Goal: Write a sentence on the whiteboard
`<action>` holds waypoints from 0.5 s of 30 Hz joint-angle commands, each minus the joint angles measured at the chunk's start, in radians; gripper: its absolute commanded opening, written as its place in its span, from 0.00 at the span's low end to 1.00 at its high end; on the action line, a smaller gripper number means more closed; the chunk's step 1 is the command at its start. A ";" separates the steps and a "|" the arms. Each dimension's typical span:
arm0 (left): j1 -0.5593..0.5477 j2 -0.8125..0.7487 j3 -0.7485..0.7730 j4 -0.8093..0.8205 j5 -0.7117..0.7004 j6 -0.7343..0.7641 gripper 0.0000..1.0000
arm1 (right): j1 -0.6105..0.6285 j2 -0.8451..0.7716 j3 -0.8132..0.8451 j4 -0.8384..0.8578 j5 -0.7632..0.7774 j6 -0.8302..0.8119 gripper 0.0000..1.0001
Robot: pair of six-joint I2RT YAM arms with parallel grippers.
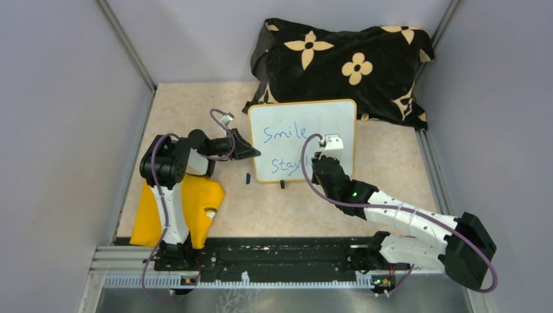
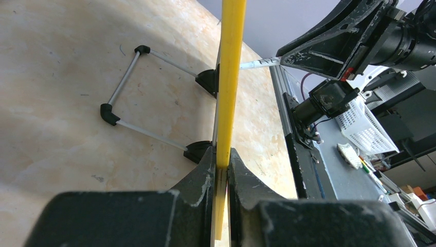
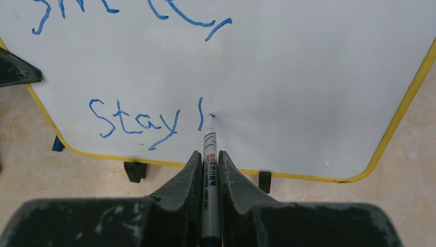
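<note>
The whiteboard (image 1: 326, 117) stands near the middle of the table (image 1: 391, 163) in the top view, propped on its lower edge with two small black feet (image 3: 134, 170) beneath its yellow rim; a bent wire stand (image 2: 123, 87) reaches out from those feet across the tabletop behind it. The black flowered cloth (image 1: 339, 65) is bunched up just beyond the board, at its 12 to 1 o'clock.

The left gripper (image 1: 251, 153) comes in at the board's 9 o'clock edge; in the left wrist view its fingers are nearly closed, pinching the thin yellow rim between them, and the board runs edge-on straight up from the grip. The left arm's lower part lies over a yellow cloth (image 1: 195, 202) at the table's 8 o'clock.

The right gripper (image 3: 206, 157) approaches from the board's 5 o'clock; its fingers are pressed in close on a marker (image 3: 210, 139), which sticks out between them toward the white surface. The marker's tip touches the board beside the middle of a short blue upright stroke, just to the 3 o'clock side of the word "Stay".

Blue handwriting reads "Smile" on the upper line and "Stay" on the lower one; the surface to the 3 o'clock of the marker tip is bare white. A small blue object (image 1: 248, 177) lies on the table near the board's 7 o'clock corner; what it is cannot be told.
</note>
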 commanded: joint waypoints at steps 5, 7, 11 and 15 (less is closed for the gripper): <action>-0.023 0.060 -0.009 0.136 0.006 0.017 0.00 | -0.010 0.042 0.053 0.058 -0.031 -0.001 0.00; -0.023 0.060 -0.008 0.136 0.006 0.016 0.00 | -0.009 0.048 0.053 0.058 -0.035 0.002 0.00; -0.023 0.061 -0.008 0.136 0.006 0.017 0.00 | -0.011 0.045 0.052 0.051 -0.031 0.003 0.00; -0.022 0.061 -0.008 0.136 0.006 0.016 0.00 | -0.010 0.029 0.039 0.032 -0.014 0.006 0.00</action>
